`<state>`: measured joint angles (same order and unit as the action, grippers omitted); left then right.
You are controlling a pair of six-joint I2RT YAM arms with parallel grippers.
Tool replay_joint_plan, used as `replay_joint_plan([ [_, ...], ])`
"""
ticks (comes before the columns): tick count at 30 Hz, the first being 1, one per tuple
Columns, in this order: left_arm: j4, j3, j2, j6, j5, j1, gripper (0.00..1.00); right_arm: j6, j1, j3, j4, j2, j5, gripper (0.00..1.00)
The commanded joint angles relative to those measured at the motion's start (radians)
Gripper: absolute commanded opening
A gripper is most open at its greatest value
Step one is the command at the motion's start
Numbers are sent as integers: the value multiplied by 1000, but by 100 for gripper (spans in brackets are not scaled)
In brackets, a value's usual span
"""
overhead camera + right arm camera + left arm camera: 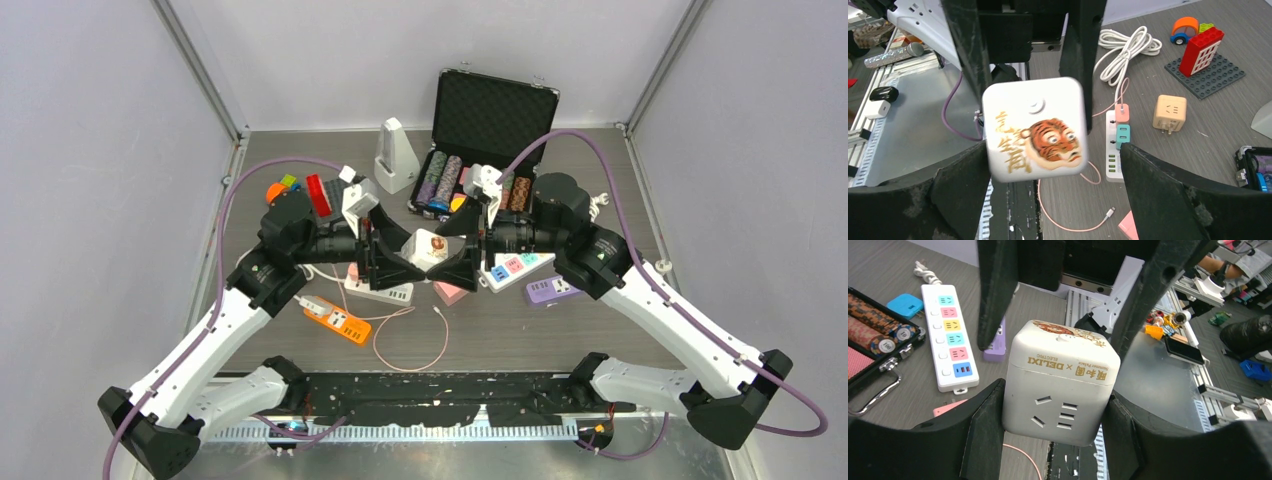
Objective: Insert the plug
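Note:
A white cube socket adapter with a tiger picture and gold lettering hangs above the table centre. My left gripper is shut on it, one finger on each side face. My right gripper is open and faces it from the other side; the cube sits between its fingers, next to the left one, with a wide gap to the right one. A white power strip carrying a pink and a teal plug lies on the table below. A beige cube plug lies loose beside it.
A white strip with coloured sockets, a purple adapter and an open poker chip case lie at the right. An orange strip, a pink cable, a coiled white cord and red bricks lie around.

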<state>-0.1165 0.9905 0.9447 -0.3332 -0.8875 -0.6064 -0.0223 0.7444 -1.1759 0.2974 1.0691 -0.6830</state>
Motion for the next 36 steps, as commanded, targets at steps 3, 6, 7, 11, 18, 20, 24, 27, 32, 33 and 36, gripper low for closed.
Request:
replay_joint_plan([
  [3,-20,10,-34,68,-87,0,0,-30,-1,-59,-36,20,-9,95],
  [6,-48,18,-31,96,-87,-1,0,-59,0,-69,-43,30,-20,89],
  [7,-50,19,-30,98,-88,-1,0,-69,0,-71,-44,36,-17,87],
  [11,-55,30,-17,106,-98,-1,0,-81,-1,-83,-34,60,-7,71],
  [18,-126,54,2,157,-69,-1,0,-75,-1,-85,-38,69,6,83],
  [20,-145,61,7,171,-58,0,0,-64,-1,-86,-41,68,10,91],
  [24,-155,67,15,177,-50,0,0,-37,-1,-97,-33,82,-14,95],
  [27,-156,71,19,178,-54,0,0,-14,0,-116,-2,100,-67,93],
  [32,-187,89,29,187,-79,0,0,36,2,-117,33,125,-168,94],
  [33,-202,97,33,190,-86,-1,0,42,4,-117,33,128,-171,92],
  [36,-217,105,39,196,-90,0,0,56,8,-121,42,134,-179,83],
])
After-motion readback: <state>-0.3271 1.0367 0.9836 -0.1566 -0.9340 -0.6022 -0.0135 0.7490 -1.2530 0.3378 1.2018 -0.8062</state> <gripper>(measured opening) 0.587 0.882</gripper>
